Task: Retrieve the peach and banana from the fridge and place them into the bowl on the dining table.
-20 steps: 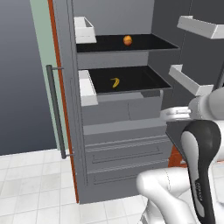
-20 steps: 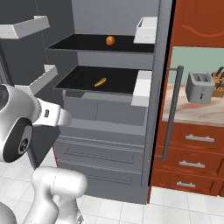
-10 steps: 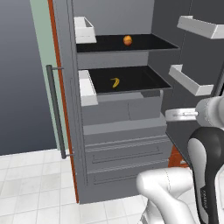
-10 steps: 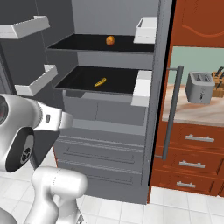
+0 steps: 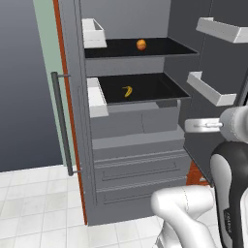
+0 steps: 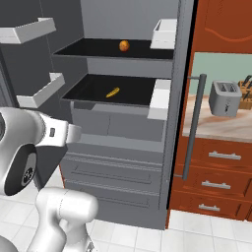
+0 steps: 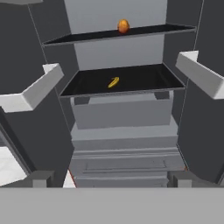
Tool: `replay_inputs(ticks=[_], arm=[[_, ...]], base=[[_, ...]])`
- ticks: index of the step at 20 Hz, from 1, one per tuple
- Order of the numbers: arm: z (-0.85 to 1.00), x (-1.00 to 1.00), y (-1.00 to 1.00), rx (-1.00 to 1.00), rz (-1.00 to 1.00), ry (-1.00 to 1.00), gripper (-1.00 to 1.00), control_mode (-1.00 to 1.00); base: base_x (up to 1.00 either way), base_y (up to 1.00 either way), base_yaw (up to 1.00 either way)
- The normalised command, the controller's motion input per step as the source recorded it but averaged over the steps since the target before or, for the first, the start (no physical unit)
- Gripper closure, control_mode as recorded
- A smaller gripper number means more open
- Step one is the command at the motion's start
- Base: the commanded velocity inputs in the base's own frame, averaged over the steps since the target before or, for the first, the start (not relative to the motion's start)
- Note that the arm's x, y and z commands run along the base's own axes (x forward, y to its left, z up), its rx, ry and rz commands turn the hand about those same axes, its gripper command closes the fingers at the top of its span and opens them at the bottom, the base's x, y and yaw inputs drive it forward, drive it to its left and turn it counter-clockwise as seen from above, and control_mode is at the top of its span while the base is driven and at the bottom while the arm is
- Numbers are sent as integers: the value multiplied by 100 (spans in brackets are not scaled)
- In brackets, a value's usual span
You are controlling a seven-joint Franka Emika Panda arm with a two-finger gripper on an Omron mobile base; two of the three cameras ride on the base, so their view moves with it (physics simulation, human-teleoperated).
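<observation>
Compared with a second ago, the white arm has drawn back a little from the open fridge, while the fruits have not shifted; the end effector has its fingers wide apart and holds nothing, its two dark tips standing at the bottom of the hand view in front of the lower drawers; the peach, a small round orange ball, sits on the upper black shelf, and the banana, a curved yellow crescent, lies on the lower black shelf, both well apart from the hand; nothing stands between the hand and the shelves, only the white door bins at both sides; the right base view shows a silver toaster on a pale surface above red-brown wooden drawers, beside a long bar handle, and the left base view shows one too; the left base view shows a pale green wall and white floor tiles; the fridge body is matte grey, the shelves glossy and dark.
</observation>
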Motion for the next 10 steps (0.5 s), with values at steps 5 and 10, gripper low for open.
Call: replay_inputs(ticks=[5,10], arm=[[19,0,0,0,0,-2,-100,-100],[21,0,0,0,0,0,-100,-100]], base=[[0,0,0],[0,0,0]])
